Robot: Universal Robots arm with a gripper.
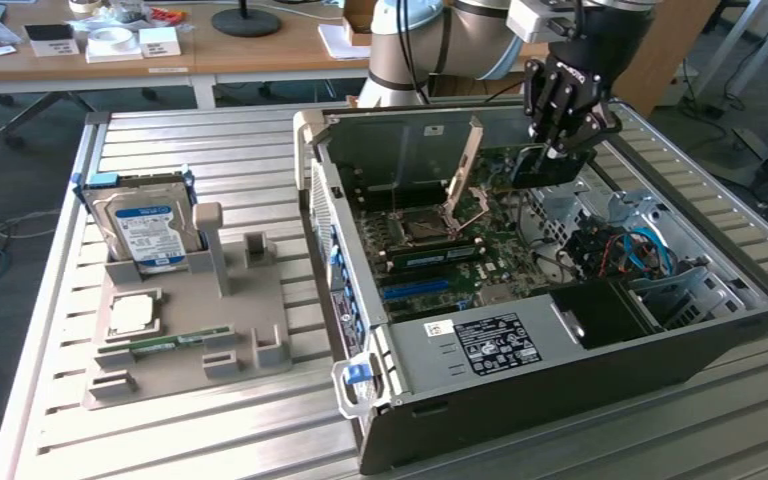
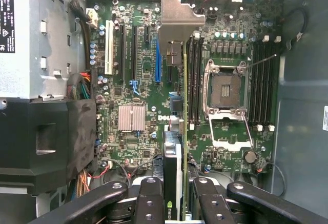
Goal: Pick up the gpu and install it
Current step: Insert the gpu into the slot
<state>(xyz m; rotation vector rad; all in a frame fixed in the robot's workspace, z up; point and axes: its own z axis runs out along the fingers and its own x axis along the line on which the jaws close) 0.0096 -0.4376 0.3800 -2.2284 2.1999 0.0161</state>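
Claw (image 1: 564, 146) tight on gpu (image 1: 544, 170), edge-down above the motherboard (image 2: 133, 80).

**Gripper clamped on card, pointing down**

Arm (image 1: 418, 45) stands at 12 o'clock in the exterior view, with the wrist (image 1: 614, 28) off toward 1 o'clock. Gripper (image 1: 560, 148) hangs below the wrist and points down, tilted slightly toward 7 o'clock. Black linkage fingers (image 2: 149, 198) are drawn partway in and pinch the gpu (image 2: 173, 157) edge-on, one finger on each face. The card hangs below the fingertips.
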